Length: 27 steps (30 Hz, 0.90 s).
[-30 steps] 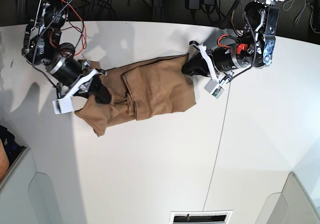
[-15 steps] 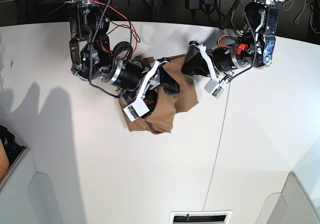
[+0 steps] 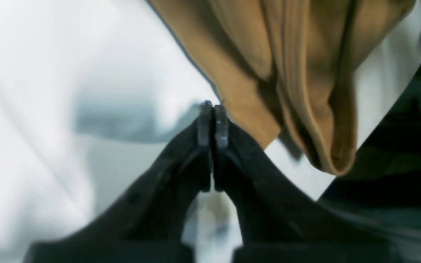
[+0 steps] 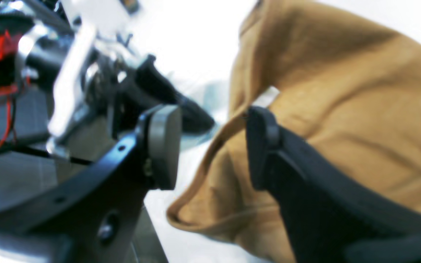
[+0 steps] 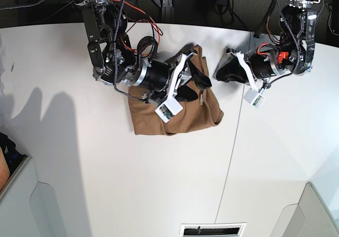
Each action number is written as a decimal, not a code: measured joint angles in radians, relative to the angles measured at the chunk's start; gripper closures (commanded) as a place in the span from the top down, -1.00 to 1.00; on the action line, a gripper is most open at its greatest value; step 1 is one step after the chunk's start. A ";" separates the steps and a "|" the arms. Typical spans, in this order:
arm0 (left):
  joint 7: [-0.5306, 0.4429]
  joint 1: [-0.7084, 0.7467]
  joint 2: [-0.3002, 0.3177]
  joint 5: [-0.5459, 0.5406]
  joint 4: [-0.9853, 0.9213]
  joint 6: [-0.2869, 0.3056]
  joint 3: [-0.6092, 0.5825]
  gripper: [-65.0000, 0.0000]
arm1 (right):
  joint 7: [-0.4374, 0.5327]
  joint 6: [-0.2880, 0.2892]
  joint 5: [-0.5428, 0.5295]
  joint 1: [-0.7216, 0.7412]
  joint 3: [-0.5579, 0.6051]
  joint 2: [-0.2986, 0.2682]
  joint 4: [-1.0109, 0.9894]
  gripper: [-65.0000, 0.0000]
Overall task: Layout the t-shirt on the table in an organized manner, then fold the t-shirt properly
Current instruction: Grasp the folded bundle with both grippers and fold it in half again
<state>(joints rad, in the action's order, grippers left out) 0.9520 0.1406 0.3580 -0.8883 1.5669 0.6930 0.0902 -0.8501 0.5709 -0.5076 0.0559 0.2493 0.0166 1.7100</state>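
Our t-shirt (image 5: 180,115) lies bunched on the worktop (image 5: 159,184). Right pincer (image 4: 210,146) is spread over it; left pincer (image 3: 212,124) is pressed together, empty, beside it. It looks soft and floppy, so we'd grip hems or shoulder corners.

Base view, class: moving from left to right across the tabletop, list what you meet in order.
Right arm's gripper over the t-shirt → left arm's gripper, shut and clear of the cloth → dark seam in the table.
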 measured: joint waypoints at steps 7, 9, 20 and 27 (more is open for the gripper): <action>0.041 0.001 0.063 -0.105 0.054 -0.001 0.117 -1.00 | 0.010 -0.017 0.095 0.068 -0.095 0.001 0.023 -1.00; 0.077 0.000 0.071 -0.128 0.105 -0.003 0.116 -1.00 | 0.012 -0.018 0.130 0.084 -0.158 -0.002 0.023 -1.00; 0.005 -0.004 0.014 0.021 0.269 0.001 -0.212 -1.00 | 0.126 -0.027 0.195 0.221 -0.333 -0.047 -0.290 -1.00; -0.024 -0.064 -0.036 0.067 0.066 -0.003 -0.233 -1.00 | 0.145 -0.028 0.196 0.307 -0.253 -0.055 -0.461 -1.00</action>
<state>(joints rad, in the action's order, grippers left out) 0.9276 0.0765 0.3222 -0.8215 1.6329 0.6895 -0.1429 -0.7055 0.5430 -0.3119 0.3626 -0.0032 -0.0380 1.2491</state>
